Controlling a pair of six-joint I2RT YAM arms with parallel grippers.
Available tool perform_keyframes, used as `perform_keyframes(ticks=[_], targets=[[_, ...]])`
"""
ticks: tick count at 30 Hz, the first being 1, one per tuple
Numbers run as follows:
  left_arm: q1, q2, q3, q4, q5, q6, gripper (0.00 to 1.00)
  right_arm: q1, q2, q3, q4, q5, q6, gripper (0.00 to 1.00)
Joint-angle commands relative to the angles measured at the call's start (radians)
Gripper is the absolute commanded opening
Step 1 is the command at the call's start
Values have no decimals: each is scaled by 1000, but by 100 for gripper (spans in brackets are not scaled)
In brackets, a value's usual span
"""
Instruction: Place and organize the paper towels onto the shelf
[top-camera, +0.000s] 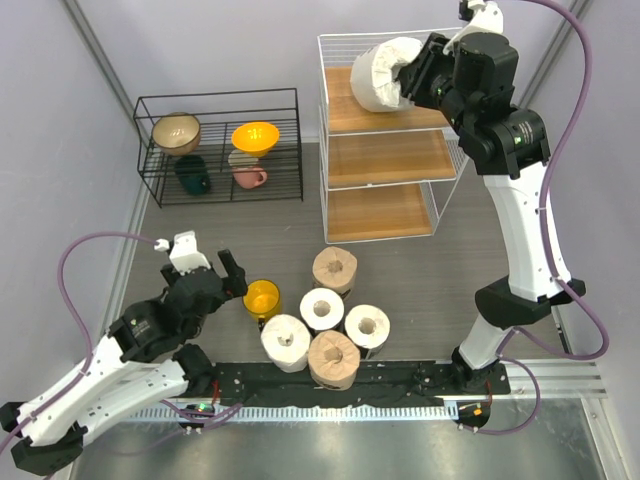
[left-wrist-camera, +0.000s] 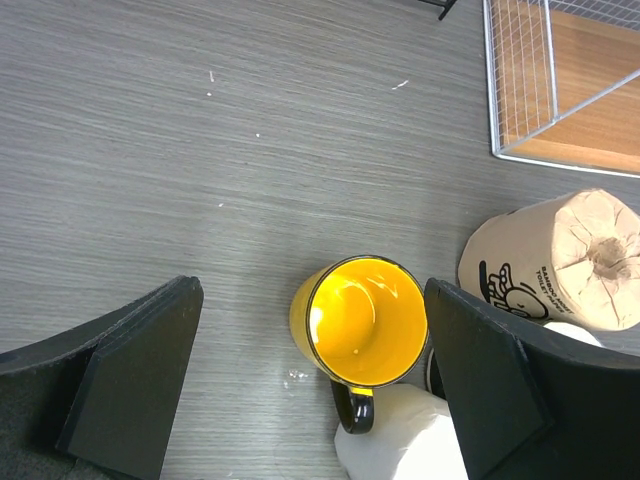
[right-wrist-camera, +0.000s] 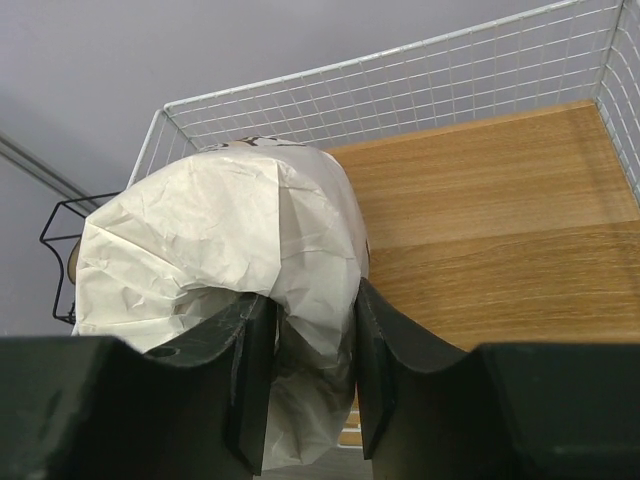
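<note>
Right pincer (right-wrist-camera: 306, 335) pinching a white-wrapped paper towel roll (right-wrist-camera: 215, 235) at the left end of the shelf (right-wrist-camera: 480, 200) top board. Left pincer (left-wrist-camera: 310, 320) spread above the yellow cup (left-wrist-camera: 365, 320). Five further rolls (top-camera: 323, 309) stand clustered on the bench (top-camera: 420, 270), beside the cup.

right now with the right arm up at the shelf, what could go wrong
1. The right gripper pinches only a narrow part of the white roll; it could slip or tear loose above the shelf's top board.
2. The left gripper is open, pointed at the yellow cup, not a roll; it might grab the wrong thing.
</note>
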Motion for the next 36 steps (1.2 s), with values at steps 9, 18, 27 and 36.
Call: perform_keyframes(ticks=[9, 18, 27, 36], targets=[[-5, -31, -19, -3, -24, -17, 100, 16, 5, 34, 38, 5, -9, 61], [-4, -46, -33, 9, -9, -25, 100, 18, 18, 46, 72, 20, -17, 68], [-5, -31, -25, 17, -9, -13, 100, 18, 65, 74, 101, -1, 1, 70], [-5, -40, -42, 20, -4, -17, 100, 18, 64, 42, 190, -11, 6, 70]])
